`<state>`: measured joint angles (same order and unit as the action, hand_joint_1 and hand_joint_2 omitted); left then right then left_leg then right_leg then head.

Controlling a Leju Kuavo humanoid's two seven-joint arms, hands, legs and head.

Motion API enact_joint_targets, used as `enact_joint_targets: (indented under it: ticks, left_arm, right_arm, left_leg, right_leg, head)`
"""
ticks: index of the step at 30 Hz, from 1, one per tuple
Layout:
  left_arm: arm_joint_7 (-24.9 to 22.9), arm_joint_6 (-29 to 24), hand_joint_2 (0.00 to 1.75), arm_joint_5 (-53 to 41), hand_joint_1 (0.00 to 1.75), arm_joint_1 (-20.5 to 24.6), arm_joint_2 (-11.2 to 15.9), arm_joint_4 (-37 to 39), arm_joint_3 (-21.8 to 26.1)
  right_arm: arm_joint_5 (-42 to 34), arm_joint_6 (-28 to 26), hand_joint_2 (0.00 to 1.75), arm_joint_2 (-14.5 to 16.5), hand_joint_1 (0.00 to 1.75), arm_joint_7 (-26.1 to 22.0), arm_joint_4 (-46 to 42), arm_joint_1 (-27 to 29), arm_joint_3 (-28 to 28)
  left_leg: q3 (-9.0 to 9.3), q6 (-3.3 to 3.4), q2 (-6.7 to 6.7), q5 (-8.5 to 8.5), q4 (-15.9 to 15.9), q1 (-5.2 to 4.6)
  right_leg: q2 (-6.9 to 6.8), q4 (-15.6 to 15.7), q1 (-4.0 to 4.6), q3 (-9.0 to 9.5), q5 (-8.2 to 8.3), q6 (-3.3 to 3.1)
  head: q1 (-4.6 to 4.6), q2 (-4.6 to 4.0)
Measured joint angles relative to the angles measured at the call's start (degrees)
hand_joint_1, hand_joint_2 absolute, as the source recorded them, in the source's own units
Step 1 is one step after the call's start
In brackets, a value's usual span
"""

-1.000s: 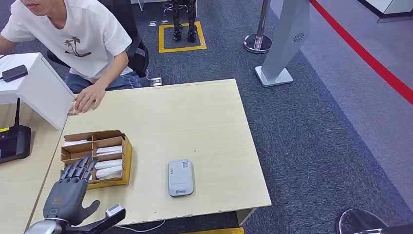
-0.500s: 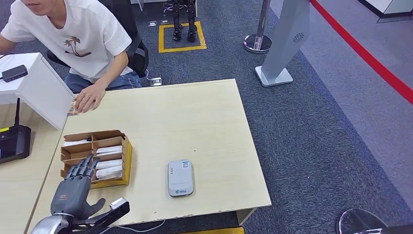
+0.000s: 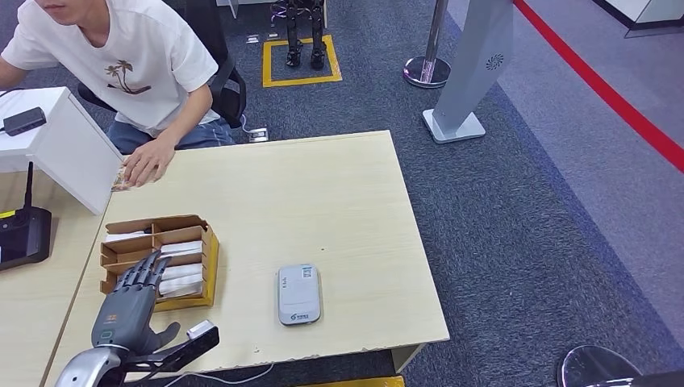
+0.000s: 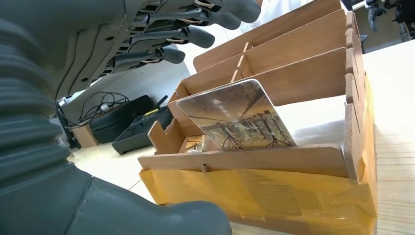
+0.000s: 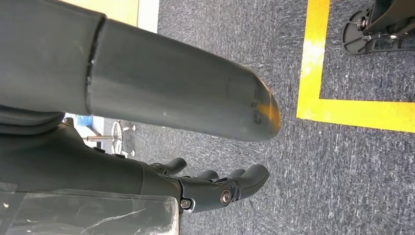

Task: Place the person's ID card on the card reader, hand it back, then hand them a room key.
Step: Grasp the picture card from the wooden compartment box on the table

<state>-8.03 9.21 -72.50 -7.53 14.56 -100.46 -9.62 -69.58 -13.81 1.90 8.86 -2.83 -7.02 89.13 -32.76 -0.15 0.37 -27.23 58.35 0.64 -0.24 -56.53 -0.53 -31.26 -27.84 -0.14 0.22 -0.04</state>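
Observation:
My left hand (image 3: 127,308) hovers open over the near end of the wooden card box (image 3: 208,256), fingers spread and empty. In the left wrist view its fingers (image 4: 195,35) hang above a room key card (image 4: 236,115) with a brown picture, standing tilted in the box's nearest slot (image 4: 254,161). The grey card reader (image 3: 299,293) lies flat near the table's front edge, nothing on it. A person's hand (image 3: 148,164) rests on a card at the table's far left corner. My right hand (image 5: 215,188) hangs over the carpet, fingers loosely curled, holding nothing.
A white box (image 3: 68,145) and a black device with an antenna (image 3: 22,234) stand at the left. The person sits on a chair behind the light wooden table (image 3: 323,201). A grey sign stand (image 3: 472,72) and stanchion base (image 3: 426,71) stand on the carpet beyond.
My left hand has moved slightly right and forward, its fingertips now over the box's near compartments. The person's hand and the reader have not moved.

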Motion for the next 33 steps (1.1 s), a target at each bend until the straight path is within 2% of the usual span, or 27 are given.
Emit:
enact_joint_targets:
  ticks: [33]
  left_arm:
    - [0.14, 0.19, 1.75, -0.15, 0.0, -0.13, -0.7, 0.9, 0.0]
  right_arm:
    - [1.08, 0.05, 0.0, -0.04, 0.0, 0.17, -0.43, 0.0, 0.0]
  left_leg:
    - [0.0, 0.0, 0.0, 0.0, 0.0, 0.0]
  right_leg:
    - [0.0, 0.0, 0.0, 0.0, 0.0, 0.0]
  head:
    - [0.0, 0.0]
